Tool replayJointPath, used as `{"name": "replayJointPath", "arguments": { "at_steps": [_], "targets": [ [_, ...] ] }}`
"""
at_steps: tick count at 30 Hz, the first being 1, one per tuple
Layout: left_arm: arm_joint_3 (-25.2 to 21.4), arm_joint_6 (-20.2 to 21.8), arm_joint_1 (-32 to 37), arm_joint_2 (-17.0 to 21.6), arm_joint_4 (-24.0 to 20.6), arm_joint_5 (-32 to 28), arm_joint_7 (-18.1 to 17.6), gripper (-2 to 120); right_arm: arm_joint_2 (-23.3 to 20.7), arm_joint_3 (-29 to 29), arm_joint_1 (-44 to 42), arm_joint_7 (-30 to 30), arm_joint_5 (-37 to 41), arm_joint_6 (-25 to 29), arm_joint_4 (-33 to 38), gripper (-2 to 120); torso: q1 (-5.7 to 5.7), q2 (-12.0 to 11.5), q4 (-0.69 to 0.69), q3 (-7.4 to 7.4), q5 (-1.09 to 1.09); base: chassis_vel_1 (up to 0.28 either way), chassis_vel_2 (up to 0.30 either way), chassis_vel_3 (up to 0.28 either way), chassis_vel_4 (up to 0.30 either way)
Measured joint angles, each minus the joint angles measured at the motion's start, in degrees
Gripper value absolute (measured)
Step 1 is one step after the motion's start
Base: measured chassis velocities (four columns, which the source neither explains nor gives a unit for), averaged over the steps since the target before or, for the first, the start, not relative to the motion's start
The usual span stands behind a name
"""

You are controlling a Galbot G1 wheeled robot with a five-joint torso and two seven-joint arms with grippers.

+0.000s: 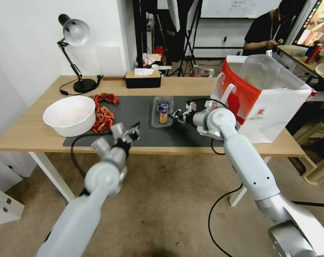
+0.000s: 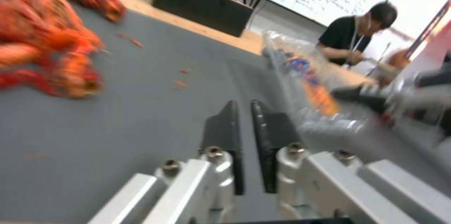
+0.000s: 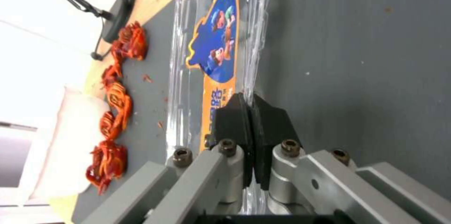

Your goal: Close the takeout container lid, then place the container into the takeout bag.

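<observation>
The takeout container (image 1: 162,111) lies flat near the middle of the dark mat (image 1: 140,137), a little toward the table's back edge, with its lid (image 3: 214,41) down and the blue and orange label (image 1: 163,111) facing up. Right there at its right-hand rim is the right gripper (image 1: 176,115), and the right wrist view gives the close look: the two black fingers (image 3: 230,118) are pressed together with the thin clear rim of the container pinched between them, label just beside the pads. So that's a narrow clamp on the container's edge, box resting on the mat.

Over to the left gripper (image 1: 132,131): it hangs above the mat's front part, short of the container and not touching it. In the left wrist view its fingers (image 2: 225,129) stand close together with only a thin slit between them, holding nothing, and the container (image 2: 305,86) sits further off ahead of them with the right gripper at its far side.

Moving outward, the takeout bag (image 1: 265,96) stands upright at the right end of the table (image 1: 22,132), mouth open, white handle (image 1: 227,93) on the near side, clear liner poking out of the top. To the left of the container, red crayfish (image 1: 103,114) lie scattered on the mat's left part, and beside them the white bowl (image 1: 70,115) sits at the mat's left edge. Along the back edge are a black tissue box (image 1: 143,79) and a desk lamp (image 1: 76,53) toward the back left corner.
</observation>
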Motion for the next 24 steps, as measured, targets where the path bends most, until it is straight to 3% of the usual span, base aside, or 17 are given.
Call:
{"name": "replayJointPath", "arguments": {
  "at_steps": [2, 6, 7, 10, 16, 18, 24],
  "targets": [
    [-1.9, -2.6, 3.5, 0.7, -0.9, 6.7, 2.7, 19, 0.3, 0.1, 0.0, -0.3, 0.0, 0.1, -0.2, 0, 0.0, 0.0, 0.0, 0.0, 0.01, 0.0, 0.0, 0.0, 0.0],
    [-5.0, -5.2, 8.3, 0.9, -2.4, 13.0, 4.8, 33, 0.7, 0.2, 0.0, -1.2, 0.0, 0.3, -0.4, 0, 0.0, 0.0, -0.01, 0.0, 0.01, 0.0, 0.0, 0.0, 0.0],
    [-5.0, -5.2, 8.3, 0.9, -2.4, 13.0, 4.8, 33, 0.7, 0.2, 0.0, -1.2, 0.0, 0.3, -0.4, 0, 0.0, 0.0, -0.01, 0.0, 0.01, 0.0, 0.0, 0.0, 0.0],
    [-5.8, -9.5, 11.3, 0.5, -2.2, 18.2, 4.4, 49, 0.2, 1.5, -1.1, -1.8, 0.2, 0.9, 1.3, 0, 0.01, 0.0, 0.02, 0.0, 0.01, 0.0, 0.0, 0.0, 0.0],
    [-5.4, -13.3, 14.9, -1.1, -0.9, 22.4, 5.1, 67, -2.4, 3.8, -3.7, -4.3, -0.9, 4.0, 6.5, 0, 0.0, 0.0, -0.07, 0.0, 0.0, 0.0, 0.0, 0.0, 0.0],
    [-5.4, -14.7, 16.7, -2.2, -0.6, 23.8, 5.0, 76, -3.7, 3.8, -4.3, -8.8, -4.0, 5.9, 9.3, 0, 0.01, 0.0, 0.01, 0.01, 0.03, 0.0, 0.0, 0.0, 0.0],
    [-5.3, -15.7, 19.3, -4.4, -1.1, 25.9, 4.3, 95, -7.6, 5.2, -5.2, -19.4, -12.7, 11.8, 17.5, 0, 0.0, 0.0, -0.01, 0.0, 0.02, 0.0, 0.0, 0.0, 0.0]
  ]
}}
